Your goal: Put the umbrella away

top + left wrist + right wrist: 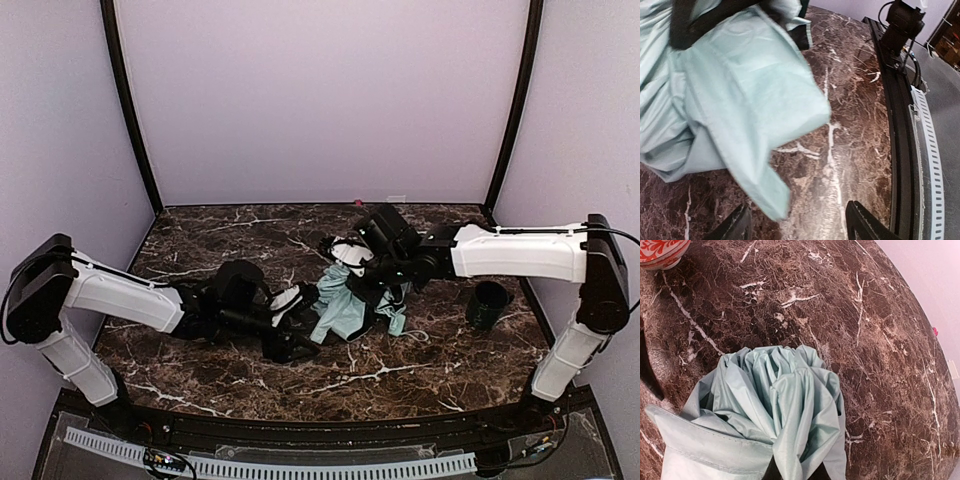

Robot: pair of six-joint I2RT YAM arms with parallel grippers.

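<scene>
The umbrella (345, 312) lies as a crumpled heap of pale mint-green fabric in the middle of the table. My right gripper (365, 285) comes in from the right. In the right wrist view the fabric (780, 405) is bunched and drawn together into the jaws, whose fingers are hidden under it. My left gripper (303, 335) sits at the heap's left edge. In the left wrist view it (800, 227) is open, and a loose flap of fabric (747, 125) hangs just inside the left fingertip (735, 227), not gripped. Shaft and handle are hidden.
A dark green cup (487, 305) stands upright to the right of the umbrella, under the right arm. A red-and-white patterned bowl (660, 250) shows at the top left of the right wrist view. The table's front rail (910, 150) runs close by the left gripper.
</scene>
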